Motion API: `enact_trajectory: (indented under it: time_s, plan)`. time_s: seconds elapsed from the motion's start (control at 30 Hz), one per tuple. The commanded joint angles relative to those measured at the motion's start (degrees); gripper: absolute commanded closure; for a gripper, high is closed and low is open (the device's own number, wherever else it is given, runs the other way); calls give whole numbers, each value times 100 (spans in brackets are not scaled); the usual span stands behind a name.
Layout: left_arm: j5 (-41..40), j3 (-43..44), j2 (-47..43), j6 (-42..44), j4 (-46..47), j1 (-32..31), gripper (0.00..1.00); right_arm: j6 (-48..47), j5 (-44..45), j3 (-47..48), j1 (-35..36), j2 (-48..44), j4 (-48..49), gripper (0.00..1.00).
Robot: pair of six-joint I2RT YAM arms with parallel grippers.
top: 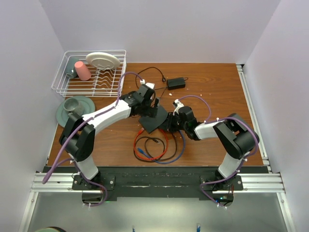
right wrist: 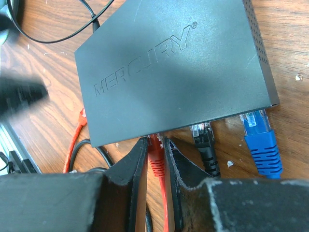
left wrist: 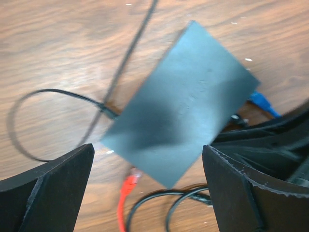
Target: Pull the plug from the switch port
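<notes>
right claw [right wrist: 155,142] clamps the red plug [right wrist: 156,164] at the switch [right wrist: 178,67] edge; left claw [left wrist: 147,162] gapes over it.

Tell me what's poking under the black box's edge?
A red plug, pinched in the right gripper. Its tip, and whatever it goes into, are hidden beneath the switch.

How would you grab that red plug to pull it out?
Probably grip the red plug by its ribbed sleeve just outside the switch, coming from the cable side, the right claw pinching its two sides. It sticks straight out, and the black plug sits close beside it.
</notes>
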Motion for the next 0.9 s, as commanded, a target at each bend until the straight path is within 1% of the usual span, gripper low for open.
enact_trajectory:
  time_s: [0.0,0.03,0.07,0.13,0.2,0.3,0.33,0.37,0.4,0.43,0.47,0.5,0.53,0.57,0.6,0.63,0.67,0.73,0.8,0.87]
  plan:
    - [269,409,183,847,-467,356,0,-227,162,-254,19,331,-943,100]
    - [1211,252,87,1101,-310,478,0,-244,162,-254,19,322,-987,100]
    - [1760,181,43,1365,-4,557,0,-244,162,-272,19,296,-1005,100]
    - [2543,101,-2,1568,69,742,0,-253,162,-298,-8,278,-1040,100]
    - [2530,-65,-142,1981,358,673,0,-279,144,-298,-25,270,-1101,100]
    - [2407,-636,-756,2509,1105,567,0,-306,161,-307,-25,208,-1154,100]
    - [2398,-925,-1097,2588,1298,515,0,-297,162,-298,-25,199,-1172,100]
    - [2276,-1049,-1240,2624,1509,514,0,-323,170,-289,-34,199,-1189,100]
    - [2005,-1138,-1354,2381,1537,514,0,-332,179,-272,-25,199,-1224,100]
    - [1020,-1226,-1512,2100,1546,514,0,-341,179,-263,-43,182,-1233,100]
    - [496,-1200,-1557,1392,1346,514,0,-350,179,-254,-43,190,-1251,100]
    - [-48,-1087,-1558,1115,1066,567,0,-359,179,-245,-51,182,-1259,100]
    - [-176,-868,-1418,1086,845,654,0,-359,179,-237,-43,181,-1268,100]
    - [249,-762,-1286,1339,573,742,0,-350,179,-228,-43,181,-1268,100]
    - [602,-656,-1146,1358,414,804,0,-359,179,-219,-43,190,-1277,100]
    - [597,-664,-1005,1350,386,787,0,-367,170,-184,-51,199,-1295,100]
    - [649,-751,-1013,1359,551,778,0,-376,170,-175,-52,199,-1312,100]
    - [816,-1022,-1178,1359,963,778,0,-385,179,-149,-52,182,-1365,100]
    - [851,-1086,-1223,1420,1054,769,0,-411,205,-149,-43,120,-1417,100]
    - [939,-1068,-1145,1726,1054,743,0,-438,206,-131,-60,120,-1444,100]
